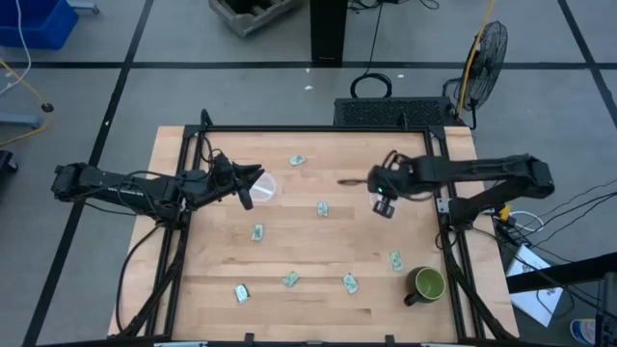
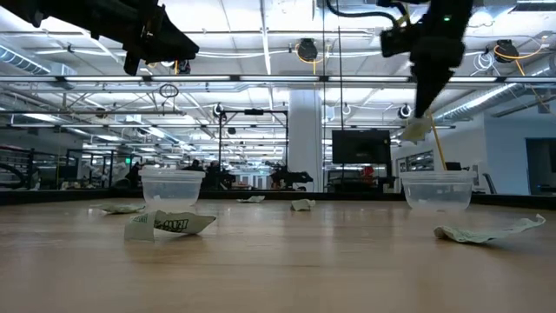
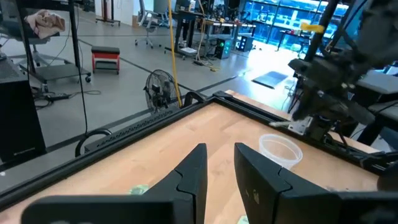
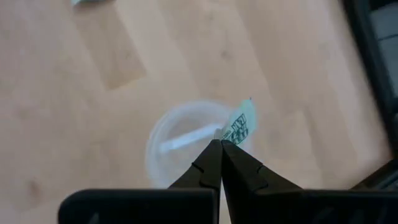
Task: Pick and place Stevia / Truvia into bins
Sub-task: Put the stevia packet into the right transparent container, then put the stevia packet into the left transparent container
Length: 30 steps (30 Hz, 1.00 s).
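Note:
My right gripper [image 4: 221, 144] is shut on a pale green and white sachet [image 4: 239, 126] and hovers above the right clear cup [image 4: 186, 146], which stands on the table [image 2: 437, 189]. In the high view this gripper [image 1: 384, 200] is right of the table's middle. My left gripper [image 1: 247, 183] is open, raised in the air beside the left clear cup [image 1: 263, 187], touching nothing. Several more sachets lie flat on the wood, such as one [image 1: 322, 207] between the cups and one [image 1: 257, 232] nearer the front. My right gripper pinches the sachet by one end [image 4: 227, 135] between its two fingertips, coming from above and pointing down. The sachet is lifted clear and sticks out past the fingertips [image 2: 417, 130], above the right cup's open mouth.
A dark green mug [image 1: 425, 284] stands near the table's front right corner. Loose sachets lie along the front [image 1: 290, 280], [image 1: 351, 282], [image 1: 241, 293], at the right [image 1: 395, 259] and toward the far edge [image 1: 298, 160]. Black frame rails [image 1: 318, 129] border the table.

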Tool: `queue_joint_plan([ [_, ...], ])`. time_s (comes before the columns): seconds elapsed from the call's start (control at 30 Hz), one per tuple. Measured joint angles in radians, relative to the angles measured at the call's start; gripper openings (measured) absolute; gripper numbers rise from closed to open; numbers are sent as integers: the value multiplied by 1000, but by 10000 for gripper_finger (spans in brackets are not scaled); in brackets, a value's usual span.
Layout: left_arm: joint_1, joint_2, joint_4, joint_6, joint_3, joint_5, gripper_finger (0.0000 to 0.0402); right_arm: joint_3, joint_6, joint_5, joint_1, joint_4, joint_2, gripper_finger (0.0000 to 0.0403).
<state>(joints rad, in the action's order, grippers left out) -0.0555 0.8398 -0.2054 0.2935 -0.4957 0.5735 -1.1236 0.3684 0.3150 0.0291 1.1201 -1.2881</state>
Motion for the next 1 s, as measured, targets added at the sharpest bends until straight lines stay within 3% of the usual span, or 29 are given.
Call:
queue_joint_plan([
  [0.17,0,0,0,0,0,0,85,152,115,-28,-83,-36,19,0],
  [0.37,0,0,-1,1,0,0,85,329,61,-30,-96,-267,18,0],
  [0.53,0,0,-1,17,0,0,85,343,32,-29,-69,-310,18,8],
  [0.8,0,0,-8,38,0,1,85,344,-13,73,-32,-321,18,69],
  [1.0,8,11,-10,80,0,-8,85,345,36,79,-31,-428,18,97],
])
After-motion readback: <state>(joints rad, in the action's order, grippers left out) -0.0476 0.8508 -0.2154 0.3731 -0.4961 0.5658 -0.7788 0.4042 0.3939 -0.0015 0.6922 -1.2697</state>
